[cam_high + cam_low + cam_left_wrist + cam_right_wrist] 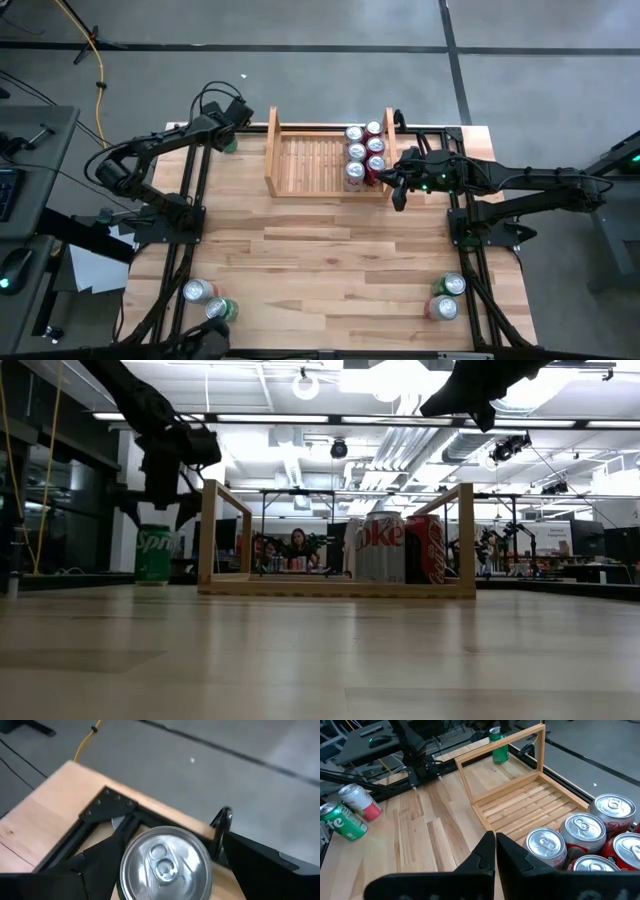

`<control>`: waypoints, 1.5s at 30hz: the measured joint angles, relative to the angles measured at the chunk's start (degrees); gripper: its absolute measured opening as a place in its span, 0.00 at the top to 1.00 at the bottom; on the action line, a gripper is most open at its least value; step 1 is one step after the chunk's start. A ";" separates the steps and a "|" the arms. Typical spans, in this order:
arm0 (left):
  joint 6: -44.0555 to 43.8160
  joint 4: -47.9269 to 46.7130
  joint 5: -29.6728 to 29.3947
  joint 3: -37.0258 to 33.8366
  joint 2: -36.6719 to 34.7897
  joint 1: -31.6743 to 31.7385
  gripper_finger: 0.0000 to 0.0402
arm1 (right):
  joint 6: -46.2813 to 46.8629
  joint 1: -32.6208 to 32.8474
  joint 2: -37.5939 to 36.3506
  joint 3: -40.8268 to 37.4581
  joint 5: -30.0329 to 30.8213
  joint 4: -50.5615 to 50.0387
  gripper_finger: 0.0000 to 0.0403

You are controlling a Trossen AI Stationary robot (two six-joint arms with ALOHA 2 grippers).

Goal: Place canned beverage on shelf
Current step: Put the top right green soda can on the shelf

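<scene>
A green canned beverage (230, 146) stands upright on the table's far left corner, left of the shelf (300, 165). It also shows in the low view (154, 554). My left gripper (232, 128) hovers open just over it. In the left wrist view its fingers (75, 870) stand on either side of the can's silver top (165, 862), and no touch shows. Several red and silver cans (364, 152) stand on the shelf's slats at its right end. My right gripper (495, 845) is shut and waits above the shelf's right side board (390, 160).
Two cans (208, 300) stand at the table's near left and two more (446, 297) at the near right. The shelf's left slats (520, 800) are bare. Black frame brackets (107, 805) run along the table's far left corner. A person (297, 545) sits in the room beyond.
</scene>
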 joint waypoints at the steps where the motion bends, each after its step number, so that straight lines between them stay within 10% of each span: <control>1: 0.05 -0.02 0.45 0.02 0.95 0.14 0.19 | 0.00 0.00 0.00 0.00 0.00 0.00 1.00; 23: 2.99 0.31 4.17 0.11 6.44 0.13 0.29 | 1.51 0.00 0.00 0.00 0.02 0.00 1.00; 45: 32.24 3.37 7.65 12.86 -28.18 -7.62 0.29 | 1.11 0.00 0.00 0.00 1.46 0.04 1.00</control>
